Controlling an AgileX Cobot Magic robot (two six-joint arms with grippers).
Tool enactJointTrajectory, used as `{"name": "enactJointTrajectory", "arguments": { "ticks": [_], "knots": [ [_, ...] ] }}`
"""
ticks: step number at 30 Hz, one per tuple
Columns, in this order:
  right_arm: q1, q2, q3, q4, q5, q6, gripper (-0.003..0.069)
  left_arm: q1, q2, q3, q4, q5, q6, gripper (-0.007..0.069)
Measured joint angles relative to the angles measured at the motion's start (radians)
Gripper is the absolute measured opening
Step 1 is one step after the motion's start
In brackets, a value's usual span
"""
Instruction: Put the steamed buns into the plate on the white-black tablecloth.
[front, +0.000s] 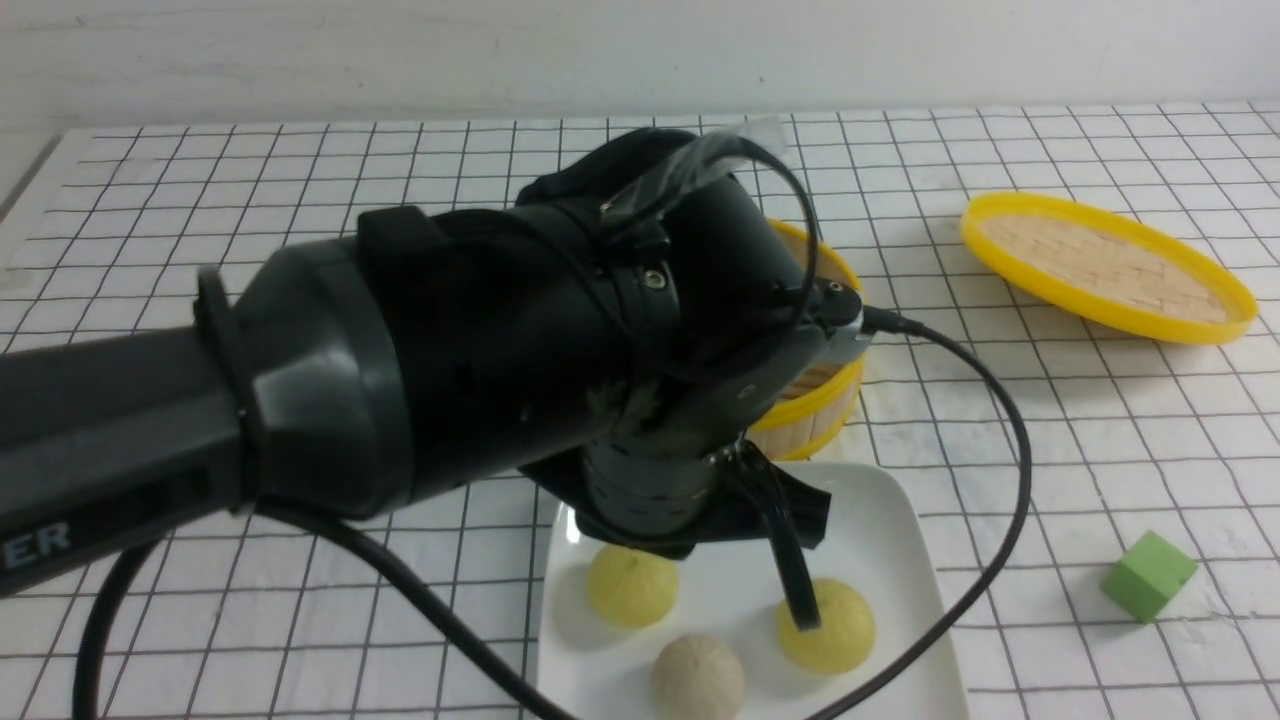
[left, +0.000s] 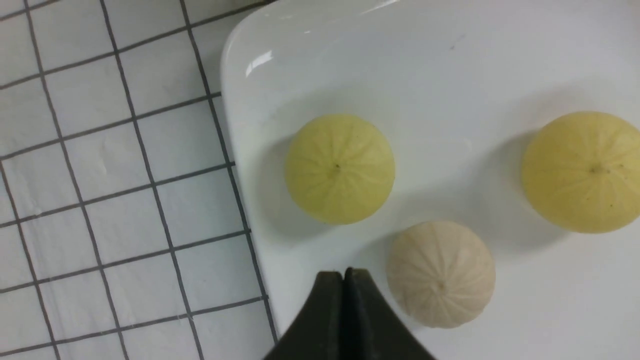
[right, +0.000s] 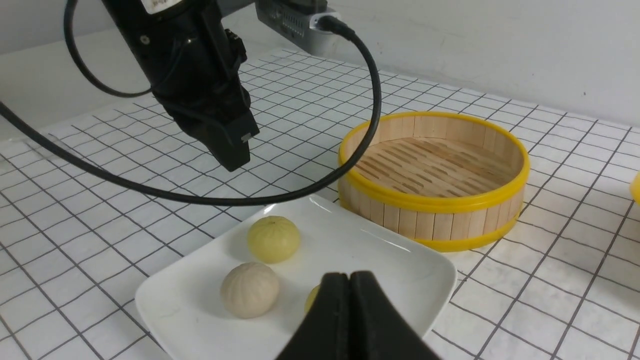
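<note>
All three steamed buns (left: 340, 167) sit in the plate (left: 400, 65) — the job looks done, so the left gripper (left: 344, 274) and right gripper (right: 349, 275) are pinched tight, holding nothing.

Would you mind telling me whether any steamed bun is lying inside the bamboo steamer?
No, the steamer shows only bare wooden slats inside, and the buns sit on the plate.
</note>
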Motion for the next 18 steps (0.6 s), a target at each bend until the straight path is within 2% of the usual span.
{"name": "enactJointTrajectory", "arguments": {
  "ticks": [18],
  "knots": [
    [0.000,0.000,0.001,0.000,0.000,0.000,-0.0007,0.000,0.000,0.000,-0.002,0.012,0.000,0.0017]
  ]
}}
